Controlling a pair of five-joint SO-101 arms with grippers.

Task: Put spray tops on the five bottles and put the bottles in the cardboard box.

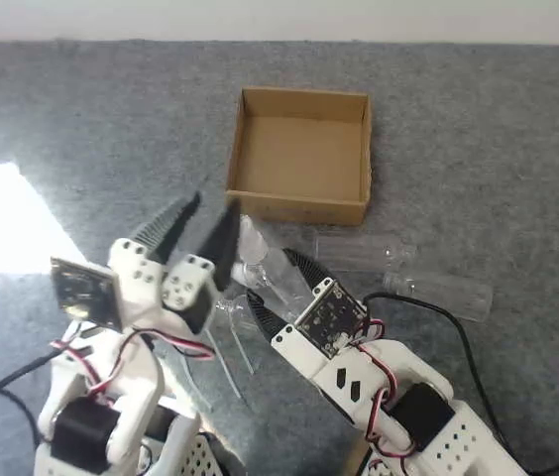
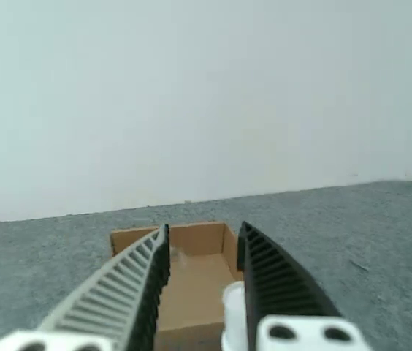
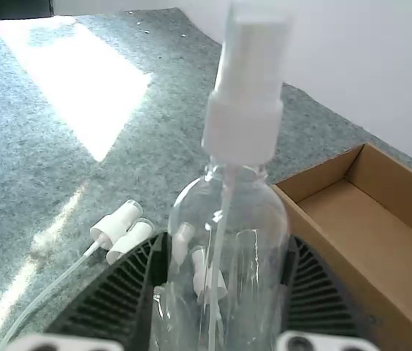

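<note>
Nearest us, the right gripper (image 3: pixel 224 256) clamps its ribbed black fingers (image 3: pixel 129 292) around a clear round plastic bottle (image 3: pixel 224 212) capped with a white spray top (image 3: pixel 244 88), just beside the open brown cardboard box (image 3: pixel 381 212). The left gripper (image 2: pixel 204 234) stands moderately open, gripping nothing, just short of that box. Four loose white spray tops (image 3: pixel 122 227) lie on the fuzzy grey carpet (image 1: pixel 478 149).

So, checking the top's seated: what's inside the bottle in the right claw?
The thin tube of the spray top runs down inside the bottle; its lower end is out of view.
</note>
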